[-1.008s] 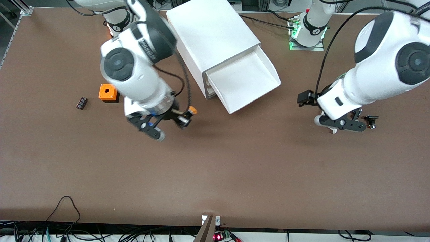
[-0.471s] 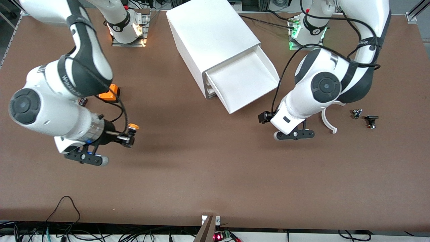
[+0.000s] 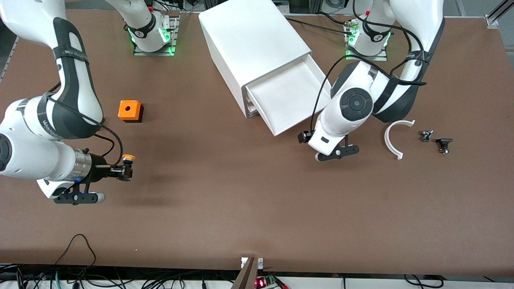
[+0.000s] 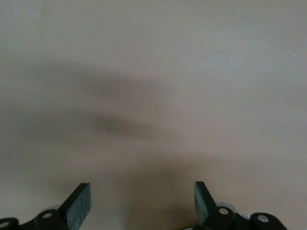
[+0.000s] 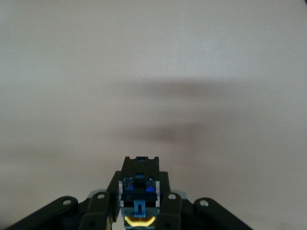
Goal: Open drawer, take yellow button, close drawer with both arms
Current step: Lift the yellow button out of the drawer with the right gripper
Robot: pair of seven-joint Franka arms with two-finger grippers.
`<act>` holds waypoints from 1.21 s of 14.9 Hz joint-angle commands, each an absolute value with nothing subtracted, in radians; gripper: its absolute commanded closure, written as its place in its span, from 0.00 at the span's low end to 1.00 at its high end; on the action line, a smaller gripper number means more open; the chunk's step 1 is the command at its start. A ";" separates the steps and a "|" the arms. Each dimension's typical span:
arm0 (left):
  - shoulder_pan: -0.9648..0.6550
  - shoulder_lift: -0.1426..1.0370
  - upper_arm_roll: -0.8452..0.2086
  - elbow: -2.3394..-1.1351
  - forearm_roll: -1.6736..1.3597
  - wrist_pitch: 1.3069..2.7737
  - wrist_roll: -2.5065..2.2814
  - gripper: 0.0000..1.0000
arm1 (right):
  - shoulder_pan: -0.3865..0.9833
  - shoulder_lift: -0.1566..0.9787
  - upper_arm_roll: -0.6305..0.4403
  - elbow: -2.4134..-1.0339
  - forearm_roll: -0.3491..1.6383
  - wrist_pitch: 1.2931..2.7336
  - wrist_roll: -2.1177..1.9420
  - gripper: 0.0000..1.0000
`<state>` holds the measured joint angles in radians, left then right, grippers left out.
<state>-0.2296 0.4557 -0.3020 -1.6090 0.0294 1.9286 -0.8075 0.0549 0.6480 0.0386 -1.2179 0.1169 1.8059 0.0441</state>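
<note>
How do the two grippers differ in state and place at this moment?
The right gripper is shut on the button; the left gripper is open and holds nothing. The right gripper is over bare table toward the right arm's end, nearer the front camera than the orange cube; the left gripper is by the open drawer, at its front corner. Both are black two-finger grippers, well above the table.

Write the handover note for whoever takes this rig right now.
Right gripper: shut on the button, above the table toward the right arm's end.
Left gripper: open, empty, above the table next to the drawer's front.
Done: drawer open, button out.
Left: close the drawer, which stands pulled out of the cabinet.
</note>
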 commanded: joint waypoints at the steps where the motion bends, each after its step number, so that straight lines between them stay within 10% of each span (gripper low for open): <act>1: -0.250 0.405 -0.305 -1.666 0.060 1.928 -0.893 0.04 | 0.051 0.611 0.023 -1.331 0.103 1.885 -0.012 1.00; 16: -0.250 0.342 -0.566 -1.770 0.057 1.839 -1.147 0.05 | 0.048 0.598 -0.006 -1.827 0.074 2.486 -0.075 1.00; 18: -0.252 0.345 -0.574 -1.781 0.057 1.844 -1.149 0.05 | 0.048 0.610 -0.008 -1.825 0.075 2.487 -0.064 0.75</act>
